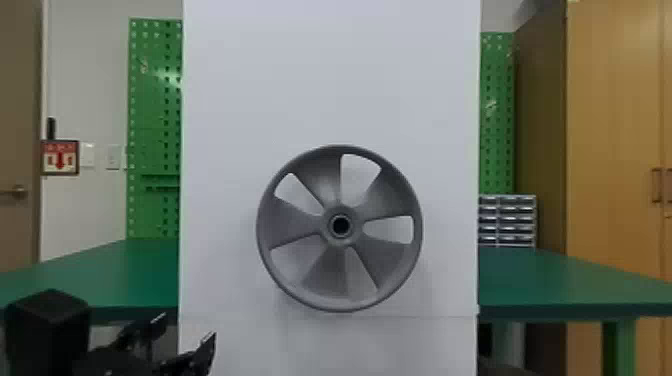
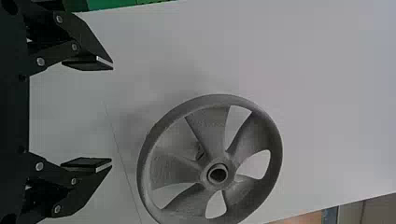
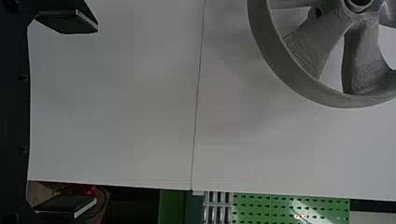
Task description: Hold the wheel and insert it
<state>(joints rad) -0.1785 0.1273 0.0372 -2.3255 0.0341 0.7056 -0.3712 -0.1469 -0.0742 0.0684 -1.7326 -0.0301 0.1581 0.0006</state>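
Grey, the wheel (image 1: 295,220) stood upright before a white panel (image 1: 325,75); the left claw (image 1: 186,329) gaped empty, the right claw (image 3: 96,115) spread wider, holding nothing.

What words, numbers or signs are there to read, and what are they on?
Sign on the wall: a red arrow points down, but the print is too small and blurred to read.
Wheel: no writing that I can make out.
Small-drawer cabinet: no label that I can read.
So there are no words or numbers I can quote.
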